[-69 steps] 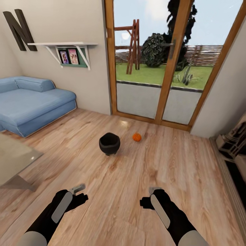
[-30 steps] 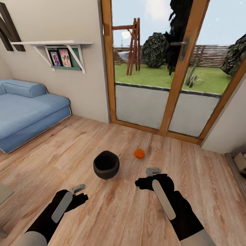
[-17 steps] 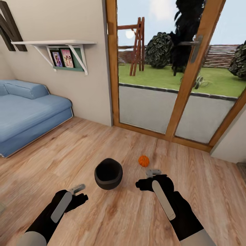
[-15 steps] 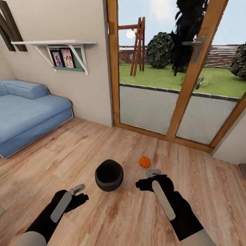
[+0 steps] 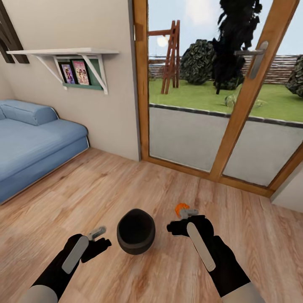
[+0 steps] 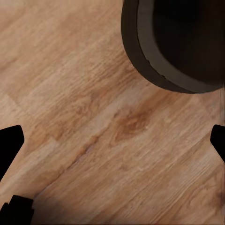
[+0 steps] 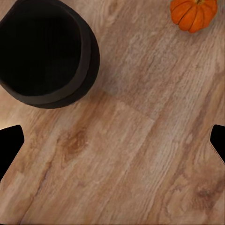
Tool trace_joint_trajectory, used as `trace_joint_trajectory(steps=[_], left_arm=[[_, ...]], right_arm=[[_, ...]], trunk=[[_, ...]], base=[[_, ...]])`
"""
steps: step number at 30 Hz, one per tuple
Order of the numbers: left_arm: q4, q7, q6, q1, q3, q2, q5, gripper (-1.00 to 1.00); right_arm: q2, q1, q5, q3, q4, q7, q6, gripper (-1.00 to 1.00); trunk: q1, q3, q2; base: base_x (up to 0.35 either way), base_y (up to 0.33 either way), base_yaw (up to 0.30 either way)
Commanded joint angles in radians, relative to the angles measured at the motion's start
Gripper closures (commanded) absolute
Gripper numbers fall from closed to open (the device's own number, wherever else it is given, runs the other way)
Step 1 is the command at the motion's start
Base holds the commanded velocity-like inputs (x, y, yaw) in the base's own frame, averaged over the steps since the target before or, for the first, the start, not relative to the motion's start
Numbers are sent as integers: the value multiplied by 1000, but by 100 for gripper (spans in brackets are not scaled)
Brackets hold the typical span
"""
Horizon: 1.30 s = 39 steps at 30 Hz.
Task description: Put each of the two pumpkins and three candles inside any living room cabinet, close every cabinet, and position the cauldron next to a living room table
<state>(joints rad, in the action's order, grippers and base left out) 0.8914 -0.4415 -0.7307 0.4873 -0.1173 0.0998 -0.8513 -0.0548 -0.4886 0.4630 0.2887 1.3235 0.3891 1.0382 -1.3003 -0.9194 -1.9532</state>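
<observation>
Both claws are wide and hold nothing: the right gripper (image 5: pixel 184 222) hovers over the wood floor (image 5: pixel 105 185) with a pumpkin (image 7: pixel 193 14) just beyond its tips, partly hidden in the head view, and the left gripper (image 5: pixel 97 239) hangs beside the black cauldron (image 5: pixel 135 230). To take the pumpkin well, the right claw probably should come down centred over the ribbed sides, clear of the cauldron's rim close by. Open floor lies all around, with the glass door (image 5: pixel 202 105) ahead and a blue sofa (image 5: pixel 33 147) well off to the left.
</observation>
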Motion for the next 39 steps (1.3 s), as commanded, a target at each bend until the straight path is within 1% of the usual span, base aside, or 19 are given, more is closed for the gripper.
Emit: trace_joint_trajectory(steps=[1,3,5,8,11,29,39], left_arm=[[1,-10,0,0,-4,1,-10,-100],[1,-11,0,0,-4,0,-10,-100],[0,-11,0,0,-4,0,-9,-100],[-1,-11,0,0,-4,0,-9,-100],[-2,-11,1,0,-4,0,-9,-100],[-2,-10,1,0,-5,0,-9,-100],[-2,-11,1,0,-5,0,-9,-100]], right_arm=[[0,-1,10,1,0,11,3,-100],[0,-1,10,2,-5,12,4,-100],[0,-1,9,3,-35,14,6,-100],[-2,-1,8,5,-65,14,6,-100],[-1,-1,9,5,-74,14,6,-100],[2,-1,9,5,-59,4,3,-100],[2,-1,9,4,-62,4,3,-100]], trunk=[[-1,-1,0],[-1,-1,0],[-1,-1,0],[-1,-1,0],[-1,-1,0],[-1,-1,0],[-1,-1,0]], base=[[327,1,0],[305,1,0],[199,0,0],[62,0,0],[20,0,0],[30,0,0],[69,-60,0]])
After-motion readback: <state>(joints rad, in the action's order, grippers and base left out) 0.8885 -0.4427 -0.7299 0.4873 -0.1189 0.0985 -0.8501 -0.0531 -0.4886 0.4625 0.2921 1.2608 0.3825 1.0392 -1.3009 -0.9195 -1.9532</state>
